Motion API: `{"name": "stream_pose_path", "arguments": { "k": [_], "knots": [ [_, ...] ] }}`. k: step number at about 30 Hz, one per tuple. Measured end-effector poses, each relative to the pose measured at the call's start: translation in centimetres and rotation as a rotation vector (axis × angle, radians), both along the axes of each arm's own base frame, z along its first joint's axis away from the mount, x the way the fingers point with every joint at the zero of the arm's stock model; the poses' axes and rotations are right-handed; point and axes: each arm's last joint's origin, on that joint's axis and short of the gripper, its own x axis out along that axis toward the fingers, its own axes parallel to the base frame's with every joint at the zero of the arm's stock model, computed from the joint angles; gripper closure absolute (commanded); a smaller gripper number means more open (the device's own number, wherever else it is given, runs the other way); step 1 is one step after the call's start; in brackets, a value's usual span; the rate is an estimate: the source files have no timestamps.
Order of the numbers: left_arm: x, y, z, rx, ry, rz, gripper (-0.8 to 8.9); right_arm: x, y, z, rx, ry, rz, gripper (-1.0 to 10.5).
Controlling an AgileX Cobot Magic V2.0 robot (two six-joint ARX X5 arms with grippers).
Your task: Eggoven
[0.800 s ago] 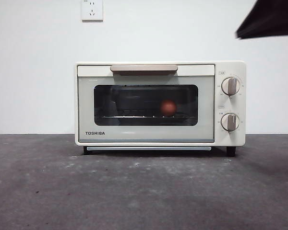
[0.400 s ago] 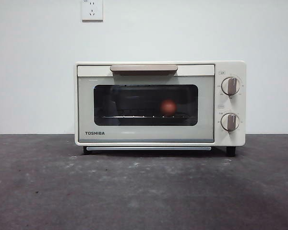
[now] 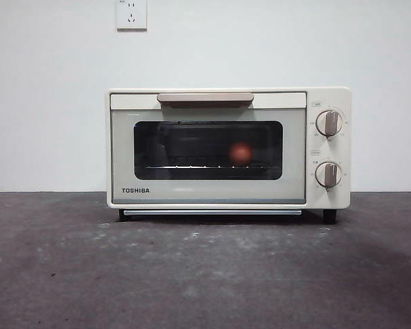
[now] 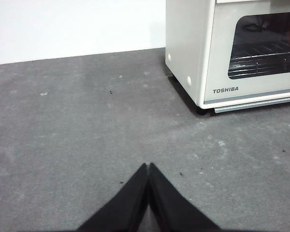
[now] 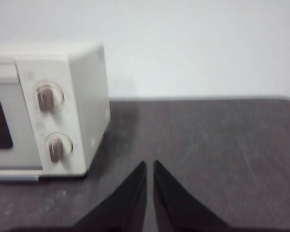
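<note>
The toaster oven [image 3: 228, 147] stands on the dark counter [image 3: 205, 274] against a white wall, with its door shut and the handle [image 3: 205, 98] flush along the top edge. The egg [image 3: 241, 153] rests inside on the wire rack [image 3: 205, 166], seen through the dark glass window, right of the window's centre. Judged from this layout, the placing step is complete.

The left gripper [image 4: 149, 166] hangs above bare counter, well apart from the oven's left corner, jaws pressed together with nothing between them. The right gripper [image 5: 150, 164] hangs beside the oven's knob side, jaws nearly closed with a thin gap and nothing held. Neither gripper appears in the front view.

Risks from this state:
- The egg is round and sits on open rack bars. Any knock to the oven body could roll it toward the door or the rear wall and crack it.
- The right gripper is nearest the two grey knobs [image 5: 48, 96]. A careless sweep could turn a knob or shift the oven.
- Reopening the door abruptly could jolt the rack and dislodge the egg.
</note>
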Motion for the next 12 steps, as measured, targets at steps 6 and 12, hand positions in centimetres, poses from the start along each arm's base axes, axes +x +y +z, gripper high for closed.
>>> {"name": "stream_pose_path", "arguments": {
  "k": [6, 12],
  "knots": [
    [0.0, 0.0, 0.0, 0.0, 0.0, 0.0, 8.06, -0.3, 0.0, -0.7, 0.001, 0.064, 0.0, 9.4],
    [0.0, 0.0, 0.0, 0.0, 0.0, 0.0, 8.06, -0.5, 0.0, -1.9, 0.003, 0.183, 0.001, 9.4]
  ]
}}
